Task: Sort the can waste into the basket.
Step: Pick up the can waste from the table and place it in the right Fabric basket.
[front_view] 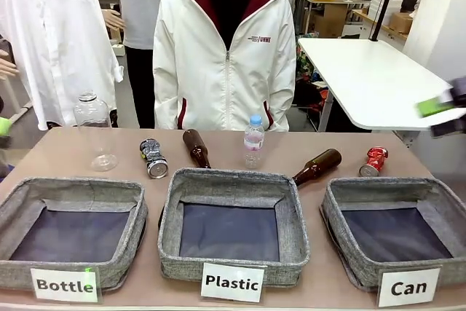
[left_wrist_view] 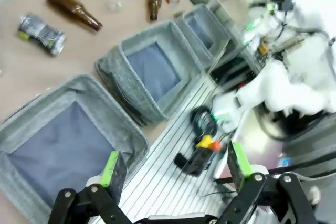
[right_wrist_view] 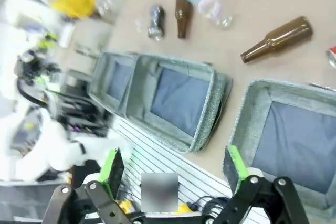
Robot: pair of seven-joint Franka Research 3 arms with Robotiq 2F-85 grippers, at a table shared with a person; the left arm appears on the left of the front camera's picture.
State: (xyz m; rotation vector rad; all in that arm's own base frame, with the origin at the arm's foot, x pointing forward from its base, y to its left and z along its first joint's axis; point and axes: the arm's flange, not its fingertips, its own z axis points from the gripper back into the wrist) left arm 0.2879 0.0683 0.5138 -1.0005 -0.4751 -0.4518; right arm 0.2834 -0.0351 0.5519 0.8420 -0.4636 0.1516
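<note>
Two cans loose on the brown tabletop (front_view: pixel 58 158), both claws empty.
Small dented red metal can (front_view: pixel 374 161) lies on its side at right of frame, just behind the far rim of the grey woven rectangular basket labelled "Can" (front_view: pixel 333 213), long axis roughly near-to-far. Right claw (front_view: pixel 443 114), jaws wide, hangs up-right of it and looks the nearer arm. Dark silvery printed can (front_view: pixel 153 159) lies left of centre. Left claw (left_wrist_view: pixel 174 162) also wide.

- Far right: red can (front_view: pixel 373 161) lies just behind Can basket (front_view: pixel 378 186); bare tabletop on its right.
- Brown bottle (front_view: pixel 317 167) lies near its left.
- Far left: dark can (front_view: pixel 153 158) sits between jar (front_view: pixel 95 130) and second brown bottle (front_view: pixel 195 147), with gaps on both sides.
</note>
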